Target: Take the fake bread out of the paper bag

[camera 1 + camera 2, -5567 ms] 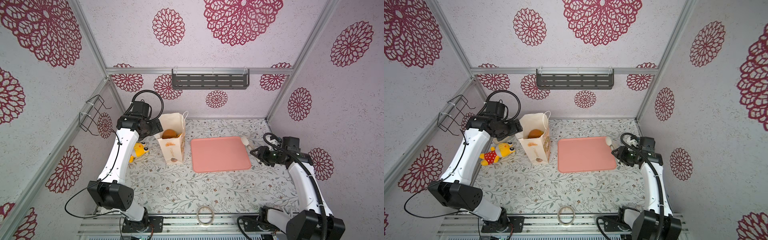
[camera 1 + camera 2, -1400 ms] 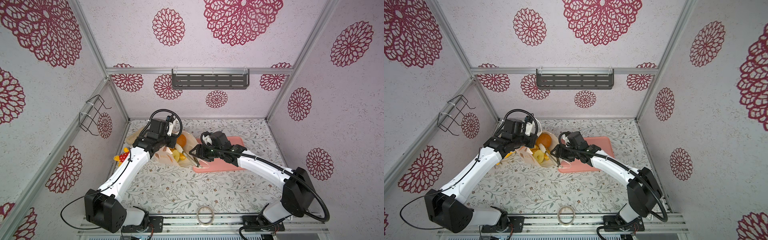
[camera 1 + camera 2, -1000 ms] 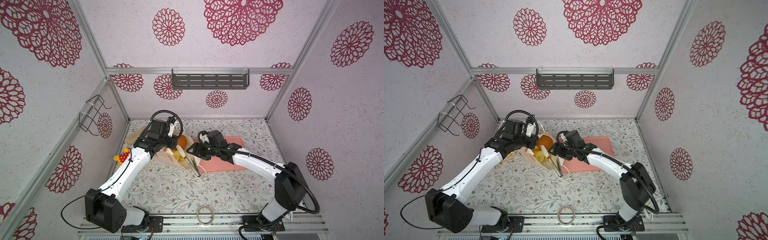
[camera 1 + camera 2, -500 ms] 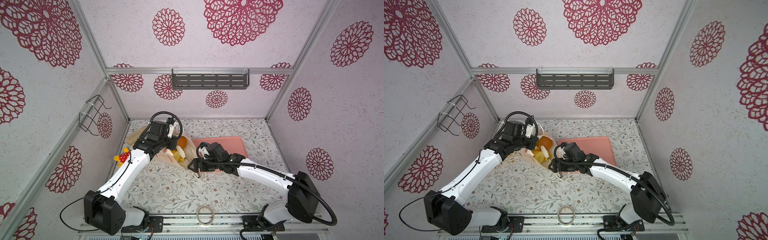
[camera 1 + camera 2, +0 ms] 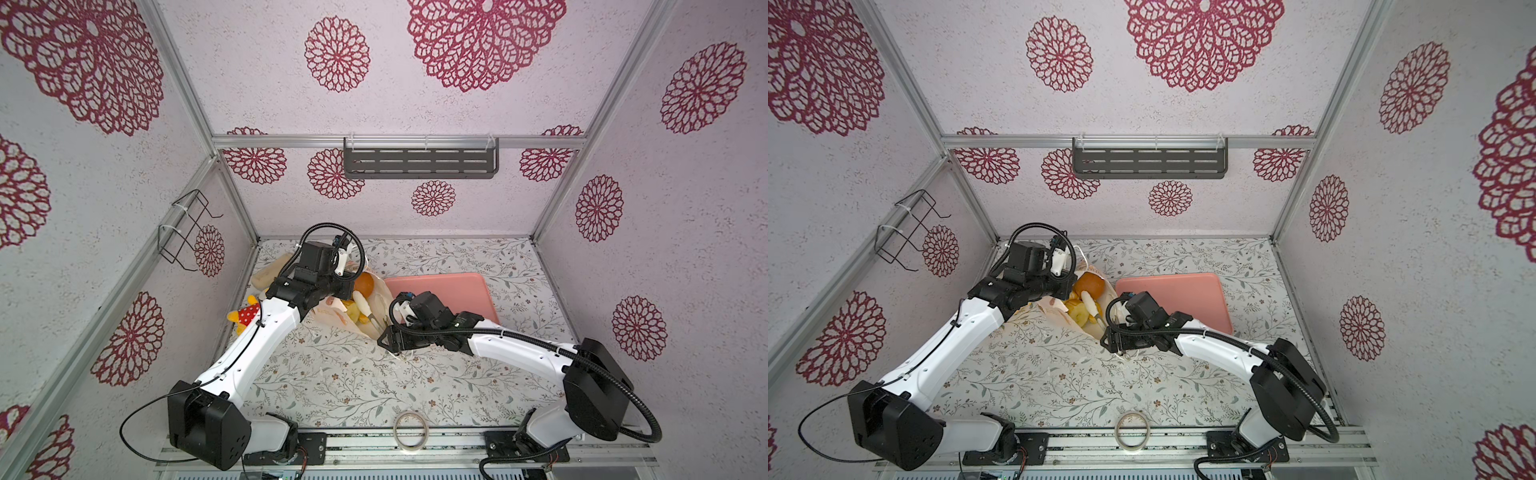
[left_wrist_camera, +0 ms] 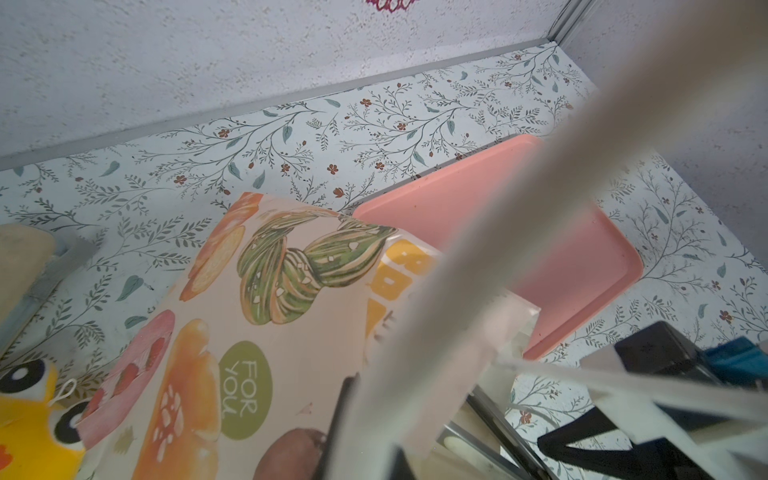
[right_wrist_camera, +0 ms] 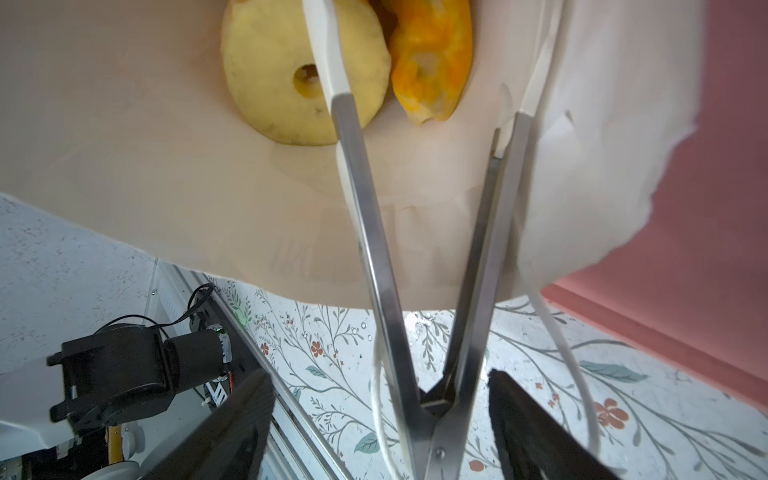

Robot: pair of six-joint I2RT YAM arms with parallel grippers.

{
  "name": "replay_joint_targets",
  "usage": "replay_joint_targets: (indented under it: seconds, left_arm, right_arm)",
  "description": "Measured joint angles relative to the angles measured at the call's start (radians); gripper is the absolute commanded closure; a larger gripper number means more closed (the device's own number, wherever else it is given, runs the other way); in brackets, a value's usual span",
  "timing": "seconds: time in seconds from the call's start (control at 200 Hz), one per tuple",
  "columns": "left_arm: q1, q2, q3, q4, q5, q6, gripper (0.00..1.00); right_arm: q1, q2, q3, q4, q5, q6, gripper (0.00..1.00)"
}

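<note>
Paper bag (image 7: pixel 208 187): matt cream paper, colour-printed outside, with white cord handles (image 7: pixel 559 328). Fake bread (image 7: pixel 270 75), ahead of the right gripper (image 7: pixel 378 374): the pale ring is dull and speckled, the orange piece glossier. Tongs (image 7: pixel 365 232), between its matt black fingers (image 7: pixel 232 428): brushed steel arms, smooth white tips. Tray (image 6: pixel 602 257), near that gripper: smooth pink plastic. Table (image 7: pixel 332 353): smooth floral-print sheet. Wall (image 6: pixel 208 62): rough, grainy.

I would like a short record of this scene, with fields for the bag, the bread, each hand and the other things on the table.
paper bag: tipped over, mouth toward the right arm
fake bread: inside the bag's mouth; yellow ring nearest the tongs
left hand: shut on the paper bag's rim
right hand: holds tongs, spread, one white tip over the ring
pink tray: flat, beside the bag
others: plush toy, tape roll
</note>
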Motion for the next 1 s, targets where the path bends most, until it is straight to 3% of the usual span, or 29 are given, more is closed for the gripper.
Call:
replay_joint_targets:
  seconds: [0.39,1.001]
  left_arm:
    - [0.0,0.0,0.0,0.0,0.0,0.0,1.0]
    - [0.0,0.0,0.0,-0.001,0.0,0.0,1.0]
  right_arm:
    - [0.0,0.047,-0.003,0.048,0.0,0.001,0.3]
    - [0.0,0.049,-0.023,0.054,-0.003,-0.013,0.64]
